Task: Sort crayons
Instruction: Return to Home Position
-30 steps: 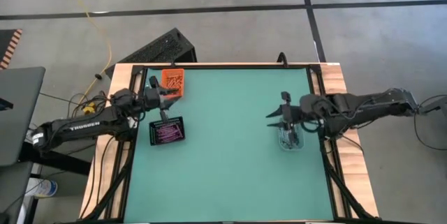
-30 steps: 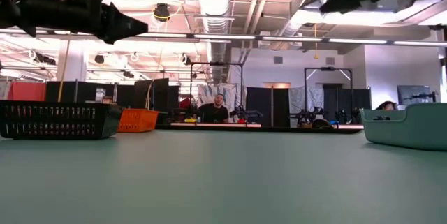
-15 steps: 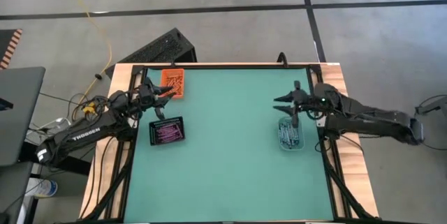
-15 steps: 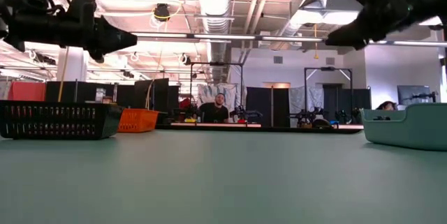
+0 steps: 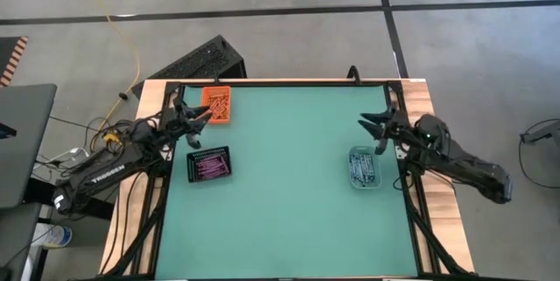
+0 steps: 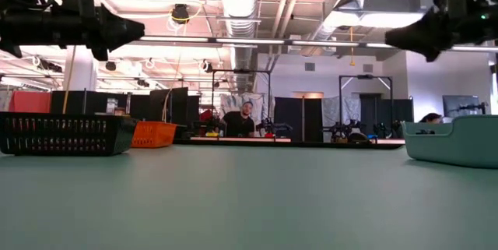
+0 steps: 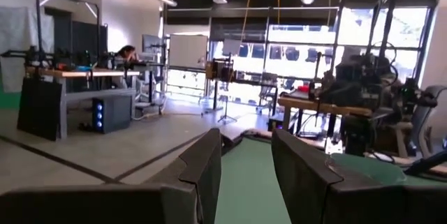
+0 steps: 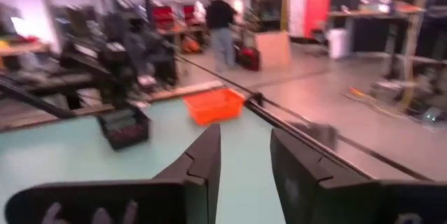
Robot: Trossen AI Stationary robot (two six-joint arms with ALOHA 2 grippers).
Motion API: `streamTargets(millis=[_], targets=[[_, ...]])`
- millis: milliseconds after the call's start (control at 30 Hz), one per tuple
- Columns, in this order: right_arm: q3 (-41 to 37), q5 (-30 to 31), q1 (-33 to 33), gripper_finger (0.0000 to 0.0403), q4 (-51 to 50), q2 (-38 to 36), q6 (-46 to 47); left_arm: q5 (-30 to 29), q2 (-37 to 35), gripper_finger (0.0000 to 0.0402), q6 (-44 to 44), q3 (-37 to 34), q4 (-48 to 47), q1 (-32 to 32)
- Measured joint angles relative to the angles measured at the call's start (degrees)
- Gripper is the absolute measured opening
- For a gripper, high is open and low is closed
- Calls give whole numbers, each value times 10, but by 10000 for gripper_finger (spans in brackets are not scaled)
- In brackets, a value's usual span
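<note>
The crayons lie in three small trays on the green table. Orange ones fill the orange tray (image 5: 217,106) at the far left. Purple-pink ones lie in the black tray (image 5: 210,165), and blue ones in the clear tray (image 5: 363,168) at the right. My left gripper (image 5: 201,115) hovers open by the table's left edge, between the orange and black trays, with nothing between its fingers (image 7: 209,165). My right gripper (image 5: 368,123) hovers open just beyond the clear tray's far end, near the right edge, also empty (image 8: 244,158).
The table's middle (image 5: 289,176) is bare green mat inside a black frame rail (image 5: 398,106). In the low view both grippers hang well above the mat, the left (image 6: 117,28) and the right (image 6: 408,38). A person sits at a bench far behind the table (image 6: 246,120).
My right gripper has moved level away from the clear tray and drawn back toward the table's far right edge, tipping up from pointing down to about level. My left gripper has pulled back a little toward the left edge. The trays and crayons have stayed put.
</note>
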Motion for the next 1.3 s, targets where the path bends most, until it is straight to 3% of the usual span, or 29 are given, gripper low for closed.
streamTargets(millis=[133, 367, 533, 800, 1000, 1300], targets=[[1, 48, 16, 110, -55, -21, -1, 0, -37, 116, 14, 0, -38, 0], [1, 78, 56, 108, -42, -22, -34, -27, -108, 116, 19, 0, -120, 0], [-3, 127, 75, 107, -26, -22, -80, -49, -106, 116, 17, 0, -152, 0], [-107, 127, 90, 107, 159, -21, -144, -89, -106, 116, 39, 0, -170, -1], [-106, 127, 90, 107, 138, -19, -112, -133, -106, 116, 49, 0, -239, 0], [-106, 127, 89, 107, 100, -19, -73, -138, -106, 116, 70, -1, -267, -1]])
